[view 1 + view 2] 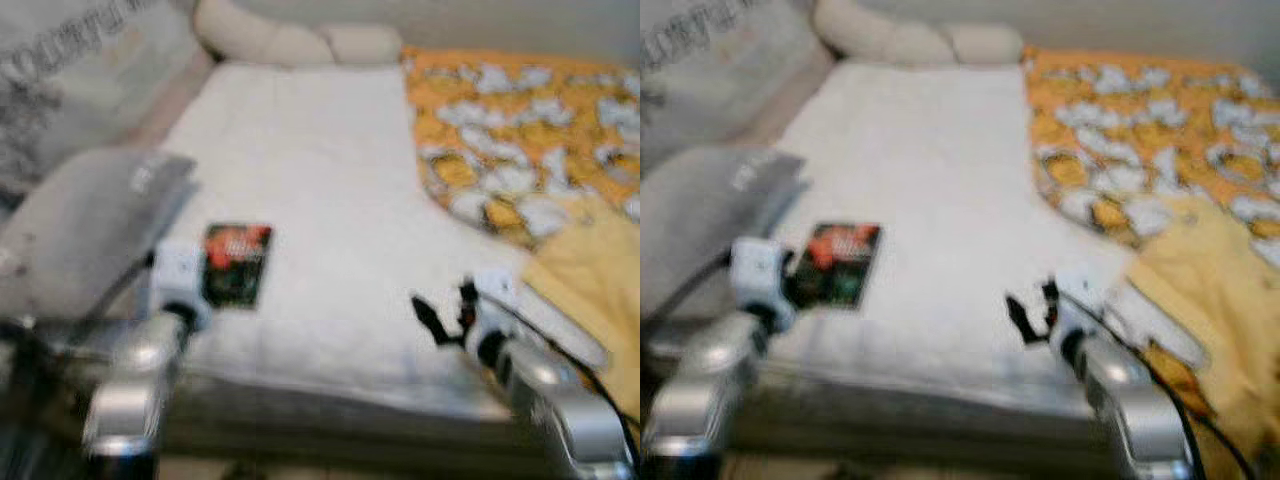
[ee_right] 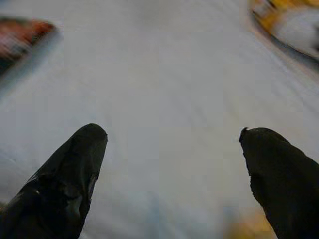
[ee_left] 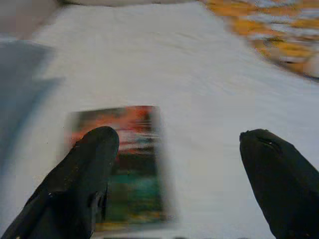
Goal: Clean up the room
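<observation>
A small flat book [image 1: 238, 264] with a red, black and green cover lies on the white sheet of the bed [image 1: 320, 180], near its front left. My left gripper [image 1: 205, 285] is at the book's left edge and stands open. In the left wrist view one black finger [image 3: 84, 179] overlaps the book [image 3: 130, 164] and the other is over bare sheet. My right gripper [image 1: 442, 302] hovers open over the sheet at the front right, with nothing between its fingers [image 2: 75, 174]. All views are blurred.
An orange and white patterned blanket [image 1: 520, 130] covers the bed's right side, with a yellow cloth [image 1: 590, 280] bunched at its front. Cream pillows [image 1: 290, 40] lie at the head. A grey cushion [image 1: 90, 220] and a lettered pillow [image 1: 70, 70] sit at the left.
</observation>
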Robot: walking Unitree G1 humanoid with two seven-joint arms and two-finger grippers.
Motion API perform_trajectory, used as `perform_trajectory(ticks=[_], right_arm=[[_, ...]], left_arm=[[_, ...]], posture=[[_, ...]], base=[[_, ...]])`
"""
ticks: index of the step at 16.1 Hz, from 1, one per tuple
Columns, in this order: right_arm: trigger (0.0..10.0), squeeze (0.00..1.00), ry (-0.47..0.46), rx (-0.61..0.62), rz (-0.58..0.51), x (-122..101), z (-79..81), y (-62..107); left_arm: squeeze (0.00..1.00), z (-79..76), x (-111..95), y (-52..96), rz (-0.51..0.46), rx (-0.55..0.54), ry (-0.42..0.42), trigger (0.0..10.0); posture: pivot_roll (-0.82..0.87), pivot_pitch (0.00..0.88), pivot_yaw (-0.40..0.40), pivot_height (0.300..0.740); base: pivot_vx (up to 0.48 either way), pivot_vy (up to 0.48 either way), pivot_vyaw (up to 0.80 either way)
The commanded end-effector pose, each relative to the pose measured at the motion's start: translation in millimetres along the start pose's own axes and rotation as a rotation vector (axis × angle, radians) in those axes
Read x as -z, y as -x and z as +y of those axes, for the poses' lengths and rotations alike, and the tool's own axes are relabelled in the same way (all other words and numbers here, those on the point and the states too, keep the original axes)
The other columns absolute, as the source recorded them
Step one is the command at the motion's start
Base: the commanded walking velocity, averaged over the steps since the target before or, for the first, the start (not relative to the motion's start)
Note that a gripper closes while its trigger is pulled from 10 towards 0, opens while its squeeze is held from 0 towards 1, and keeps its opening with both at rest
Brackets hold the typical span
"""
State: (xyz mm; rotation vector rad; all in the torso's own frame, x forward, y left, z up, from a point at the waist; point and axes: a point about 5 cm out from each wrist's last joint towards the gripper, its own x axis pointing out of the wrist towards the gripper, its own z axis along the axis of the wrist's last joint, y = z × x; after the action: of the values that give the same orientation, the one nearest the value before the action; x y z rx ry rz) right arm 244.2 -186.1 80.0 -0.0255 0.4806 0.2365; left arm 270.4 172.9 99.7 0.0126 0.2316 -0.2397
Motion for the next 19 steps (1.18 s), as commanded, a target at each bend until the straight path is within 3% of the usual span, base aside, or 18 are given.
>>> perform_trajectory(ticks=[1, 3, 9, 10, 11, 12, 13, 14, 19], right_arm=[[10.0, 1.0, 0.011, -0.003, -0.022, -5, 2.5, -0.7], [10.0, 1.0, 0.012, -0.004, -0.022, -5, 2.2, -1.6], [10.0, 1.0, -0.009, -0.007, -0.03, -4, 4.9, -2.9], [10.0, 1.0, -0.019, -0.003, -0.027, -3, 5.0, -2.1], [10.0, 1.0, -0.02, -0.001, -0.026, -3, 4.6, -1.7], [10.0, 0.91, -0.022, -0.002, -0.025, -3, 4.3, -1.4], [10.0, 0.31, -0.021, -0.002, -0.023, -2, 4.0, -1.2], [10.0, 0.0, -0.02, -0.005, -0.023, -2, 4.1, -1.0], [10.0, 0.0, -0.025, -0.012, -0.006, 0, 5.4, -0.9]], left_arm=[[1.0, 3.9, -8, 1.6, -0.018, -0.014, -0.026, 10.0], [1.0, 2.5, -8, 1.5, -0.01, -0.013, -0.039, 10.0], [0.98, 3.8, -13, -0.1, 0.003, -0.026, -0.041, 10.0], [0.47, 1.8, -14, -1.2, 0.009, -0.02, -0.042, 10.0], [0.46, 0.7, -15, -2.3, 0.001, -0.016, -0.067, 10.0], [0.47, -0.3, -16, -2.9, -0.006, -0.011, -0.067, 10.0], [0.47, -2.4, -16, -3.0, -0.018, 0.002, -0.066, 10.0], [0.47, -4.1, -17, -2.9, -0.024, 0.012, -0.066, 10.0], [0.47, -7.6, -17, -2.3, -0.029, 0.031, -0.044, 10.0]], posture=[[0.0, 0.0, 0.023, 0.74], [0.0, 0.0, 0.023, 0.74], [0.0, 0.0, 0.033, 0.74], [-0.01, 0.0, 0.037, 0.74], [-0.01, 0.0, 0.039, 0.74], [-0.01, 0.0, 0.039, 0.74], [-0.01, 0.0, 0.04, 0.74], [-0.01, 0.0, 0.04, 0.74], [-0.01, 0.0, 0.036, 0.74]], base=[[0.0, -0.48, 0.0], [0.0, -0.48, 0.0], [0.0, 0.16, 0.0], [0.0, 0.0, 0.0], [0.0, 0.0, 0.0], [0.0, 0.0, 0.0], [0.0, 0.0, 0.0], [0.0, 0.0, 0.0], [0.258, 0.0, -0.56]])
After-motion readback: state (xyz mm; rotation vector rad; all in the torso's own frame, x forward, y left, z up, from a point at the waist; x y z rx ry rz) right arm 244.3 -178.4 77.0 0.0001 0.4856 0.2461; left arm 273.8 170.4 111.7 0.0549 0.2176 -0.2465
